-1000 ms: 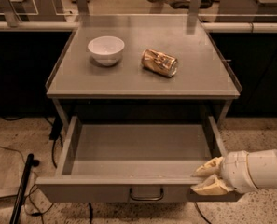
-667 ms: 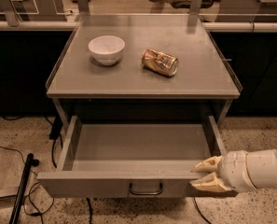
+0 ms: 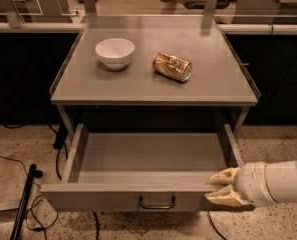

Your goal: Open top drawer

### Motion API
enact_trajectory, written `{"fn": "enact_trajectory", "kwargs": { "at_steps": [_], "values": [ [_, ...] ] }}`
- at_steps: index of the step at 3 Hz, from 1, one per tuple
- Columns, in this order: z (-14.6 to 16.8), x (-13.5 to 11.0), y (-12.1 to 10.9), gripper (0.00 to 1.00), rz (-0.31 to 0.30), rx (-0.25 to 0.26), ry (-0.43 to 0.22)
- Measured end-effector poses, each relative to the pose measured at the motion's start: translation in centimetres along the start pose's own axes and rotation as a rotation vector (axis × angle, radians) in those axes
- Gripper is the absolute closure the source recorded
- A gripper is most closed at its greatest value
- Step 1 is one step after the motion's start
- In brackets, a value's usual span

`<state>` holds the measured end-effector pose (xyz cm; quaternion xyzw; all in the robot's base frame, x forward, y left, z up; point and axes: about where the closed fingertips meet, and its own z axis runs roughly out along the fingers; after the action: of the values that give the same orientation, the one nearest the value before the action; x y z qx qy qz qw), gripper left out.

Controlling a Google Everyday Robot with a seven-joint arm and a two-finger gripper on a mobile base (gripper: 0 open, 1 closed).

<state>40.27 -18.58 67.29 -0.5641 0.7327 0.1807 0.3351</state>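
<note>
Speckled stone floor (image 3: pixel 18 139) runs under everything, with dark cabinets and a pale rail along the back wall. At far left, black cables (image 3: pixel 0 156) trail over the floor, and a black pole (image 3: pixel 24 204) leans low beside the table's left legs.

On the grey table (image 3: pixel 138 86), a white bowl (image 3: pixel 115 52) sits upright toward the left rear. A gold can (image 3: pixel 172 66), dented, lies on its side just right of the bowl, apart from it, near the middle of the top. The top to the right of the can is plain grey.

Below the top, the drawer (image 3: pixel 148 154) stands pulled well out toward me. Its grey tray shows from the left wall to the right wall, nothing lying on the part I can see. The tall flat front panel is the nearest part, low in view, with a small dark loop handle (image 3: pixel 157 202) at its centre.

At the right end of that front panel is the gripper (image 3: pixel 210 189), coming in from the right edge on a thick white arm (image 3: pixel 273 184). Its two cream fingers (image 3: pixel 223 176) are parted, one above the panel's top edge and one lower against its face. I cannot tell whether they pinch the panel or only lie in front of it. The gripper is well right of the handle and not on it.
</note>
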Motion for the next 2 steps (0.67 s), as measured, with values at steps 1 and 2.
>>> {"fn": "enact_trajectory", "kwargs": {
  "at_steps": [1, 2],
  "values": [
    [0.0, 0.0, 0.0, 0.28, 0.0, 0.0, 0.0],
    [0.0, 0.0, 0.0, 0.04, 0.0, 0.0, 0.0]
  ]
}}
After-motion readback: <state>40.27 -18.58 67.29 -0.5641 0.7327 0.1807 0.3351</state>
